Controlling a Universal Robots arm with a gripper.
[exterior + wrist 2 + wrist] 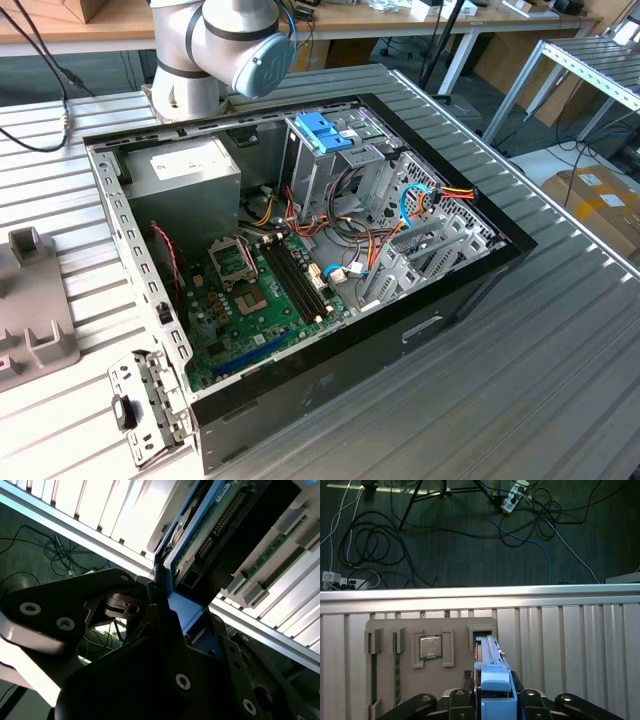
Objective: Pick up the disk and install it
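Observation:
The disk point(489, 655) stands on edge in a slot of a grey holder plate point(455, 630), its blue carrier frame point(495, 685) facing the camera. In the second wrist view the disk point(210, 535) shows its green circuit board and blue frame edge. My gripper point(494, 702) straddles the near end of the carrier, with black fingers point(466, 700) pressed against both sides of the blue frame. The second wrist view shows the same gripper point(175, 611) on the blue frame. The open computer case point(470, 290) lies on the table, its metal drive cage point(340, 175) at the back.
A blue plastic bracket point(322, 130) tops the drive cage. Bundled cables point(420, 205) and the motherboard point(265, 290) fill the case. The holder plate also carries a processor chip point(430, 646) and memory sticks point(396, 672). Beyond the table edge point(480, 594) is floor with loose cables.

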